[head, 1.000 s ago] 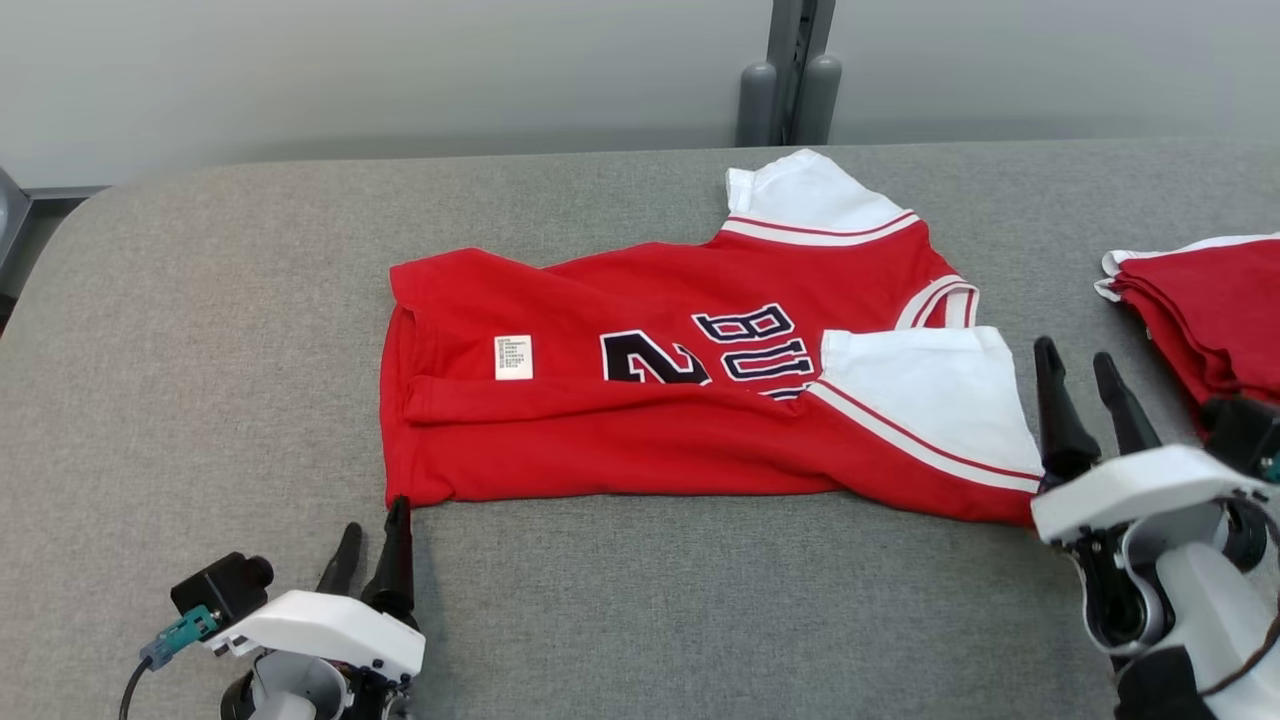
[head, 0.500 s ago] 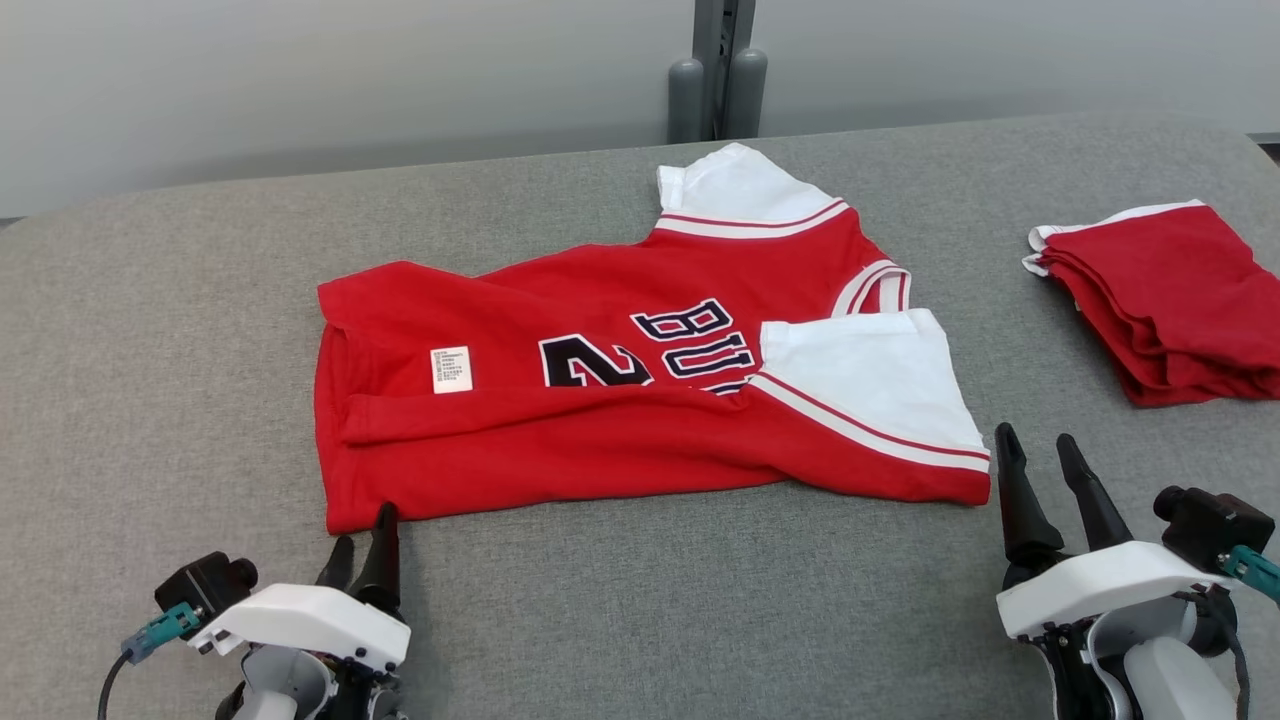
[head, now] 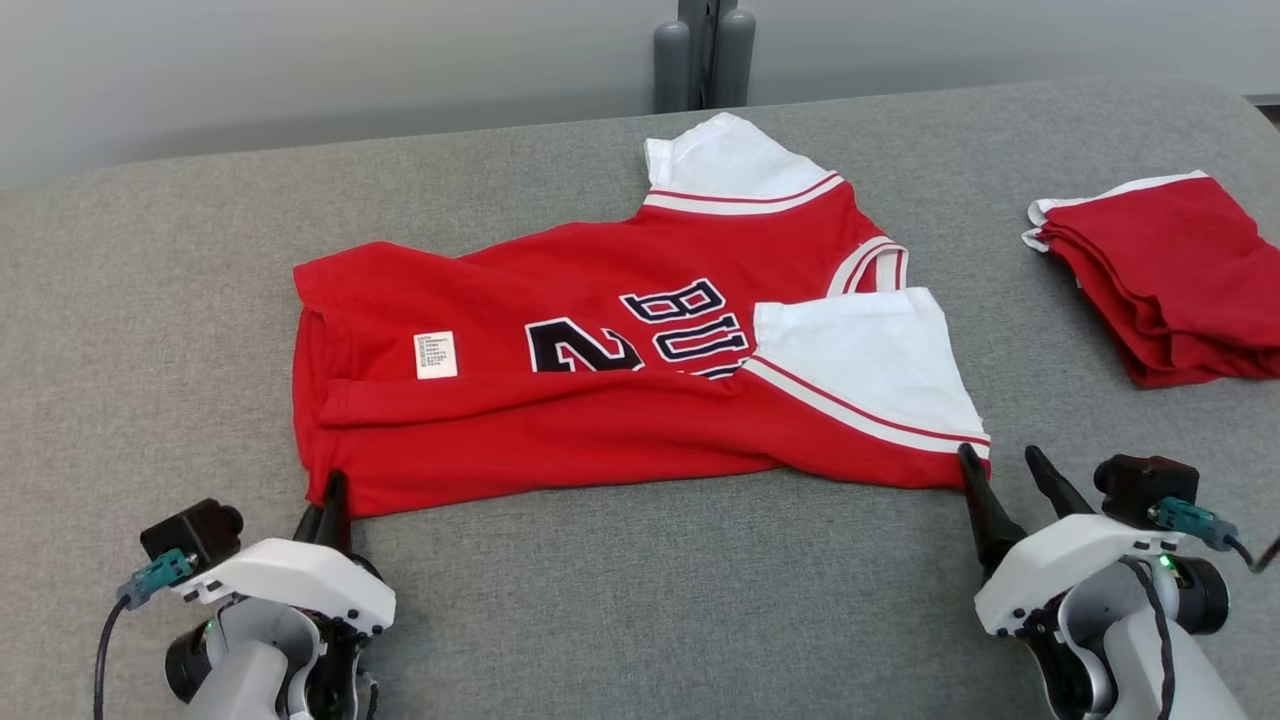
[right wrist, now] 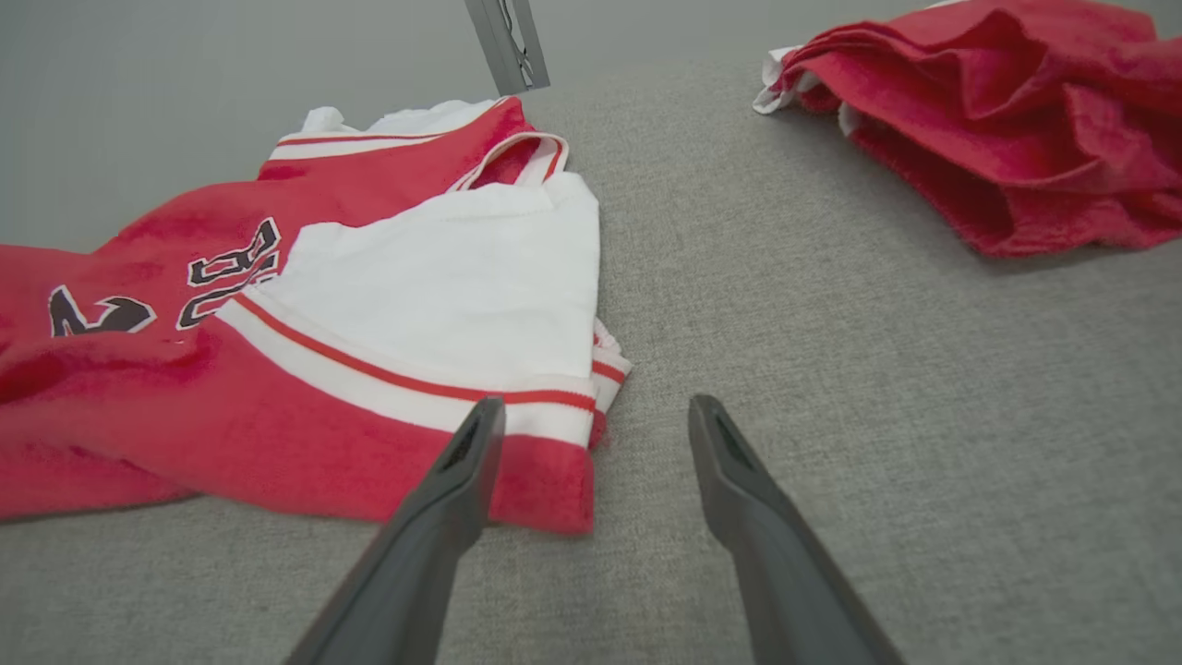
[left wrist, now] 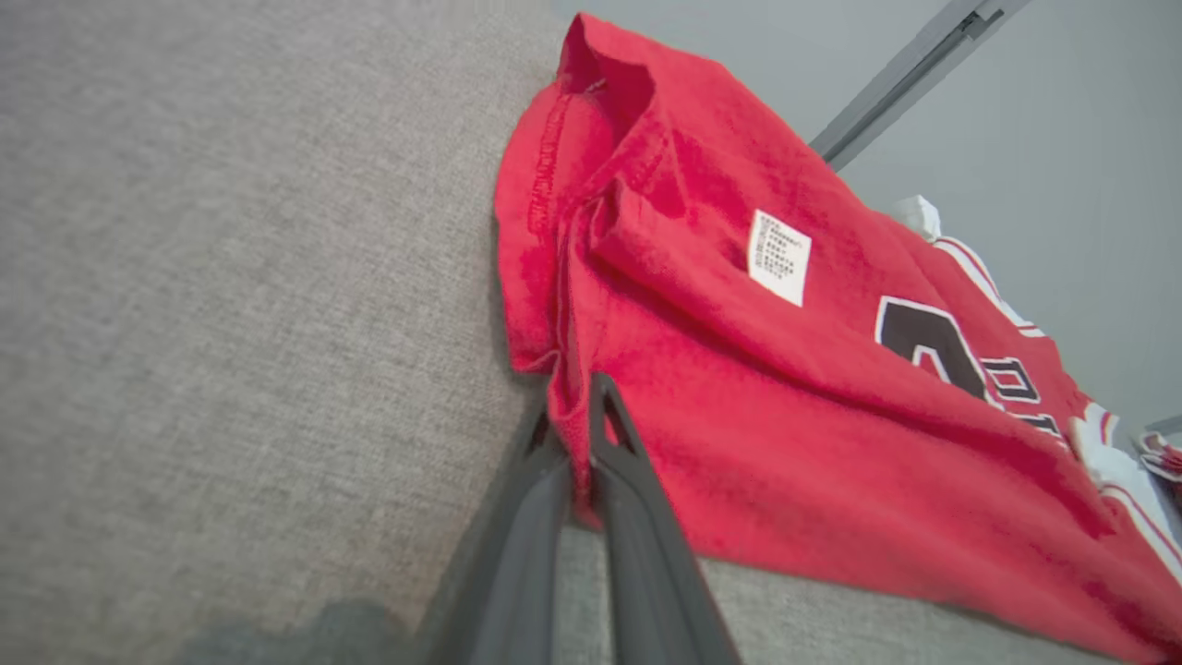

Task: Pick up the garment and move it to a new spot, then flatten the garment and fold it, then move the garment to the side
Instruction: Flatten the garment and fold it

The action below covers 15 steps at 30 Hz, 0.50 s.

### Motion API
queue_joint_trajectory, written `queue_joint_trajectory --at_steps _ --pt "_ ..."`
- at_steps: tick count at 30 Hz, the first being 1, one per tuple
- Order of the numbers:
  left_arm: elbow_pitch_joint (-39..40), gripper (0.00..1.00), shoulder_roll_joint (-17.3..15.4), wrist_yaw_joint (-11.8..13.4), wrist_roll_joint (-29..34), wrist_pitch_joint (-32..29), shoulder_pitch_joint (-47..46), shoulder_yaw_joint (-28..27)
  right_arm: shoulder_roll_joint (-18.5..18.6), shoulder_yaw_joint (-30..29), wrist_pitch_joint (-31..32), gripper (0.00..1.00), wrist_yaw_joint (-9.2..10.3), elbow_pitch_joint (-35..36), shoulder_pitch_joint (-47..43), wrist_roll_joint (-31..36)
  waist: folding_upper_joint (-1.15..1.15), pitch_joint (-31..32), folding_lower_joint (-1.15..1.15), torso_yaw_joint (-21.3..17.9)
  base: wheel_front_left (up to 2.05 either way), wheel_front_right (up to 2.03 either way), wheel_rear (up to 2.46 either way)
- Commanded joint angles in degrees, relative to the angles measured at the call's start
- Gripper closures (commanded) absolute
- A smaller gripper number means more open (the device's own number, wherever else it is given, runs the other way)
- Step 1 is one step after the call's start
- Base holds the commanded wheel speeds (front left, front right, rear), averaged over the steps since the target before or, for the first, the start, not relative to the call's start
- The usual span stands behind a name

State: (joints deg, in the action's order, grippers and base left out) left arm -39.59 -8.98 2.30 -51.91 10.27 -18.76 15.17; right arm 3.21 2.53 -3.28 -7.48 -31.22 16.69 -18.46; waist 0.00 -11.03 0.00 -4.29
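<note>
The garment (head: 600, 440) is a red jersey with white sleeves and dark lettering, spread sideways on the grey table (head: 650, 600) with a fold running along its near side. My left gripper (head: 330, 492) is at the jersey's near-left hem corner. In the left wrist view the left gripper (left wrist: 580, 420) is shut with red hem cloth (left wrist: 785, 397) pinched between its fingers. My right gripper (head: 1000, 462) stands open at the near-right corner. In the right wrist view the right gripper (right wrist: 596, 411) has one finger over the red edge below the white sleeve (right wrist: 443, 277) and the other over bare table.
A second red garment (head: 1170, 270) lies folded in a pile at the table's right side, also in the right wrist view (right wrist: 997, 120). A grey post (head: 703, 50) stands behind the far edge. Bare grey table runs along the near side and the left.
The head camera has shifted. My left gripper's fingers have come together on the hem corner. My right gripper has come in to the jersey's near-right corner, still open.
</note>
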Motion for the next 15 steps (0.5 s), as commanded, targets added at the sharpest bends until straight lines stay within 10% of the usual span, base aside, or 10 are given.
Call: queue_joint_trajectory --at_steps 1,13,15 --pt "-0.1 1.0 -0.8 0.5 1.4 0.5 -1.2 0.6 0.1 -0.1 0.7 0.0 -0.02 -0.5 0.7 0.6 0.0 -0.2 0.0 0.3 0.0 0.0 0.0" --pt "-0.2 1.0 -1.8 1.9 5.9 1.4 -3.0 4.5 -0.2 0.4 8.2 0.0 -0.02 -5.5 3.9 -2.0 0.0 -1.0 0.0 2.2 0.0 0.0 0.0" --pt "-0.3 1.0 -1.9 1.8 5.8 1.5 -3.1 4.4 -0.3 1.6 8.6 0.56 -0.02 -6.7 4.7 -3.9 0.0 -1.1 0.0 2.2 0.0 0.0 0.0"
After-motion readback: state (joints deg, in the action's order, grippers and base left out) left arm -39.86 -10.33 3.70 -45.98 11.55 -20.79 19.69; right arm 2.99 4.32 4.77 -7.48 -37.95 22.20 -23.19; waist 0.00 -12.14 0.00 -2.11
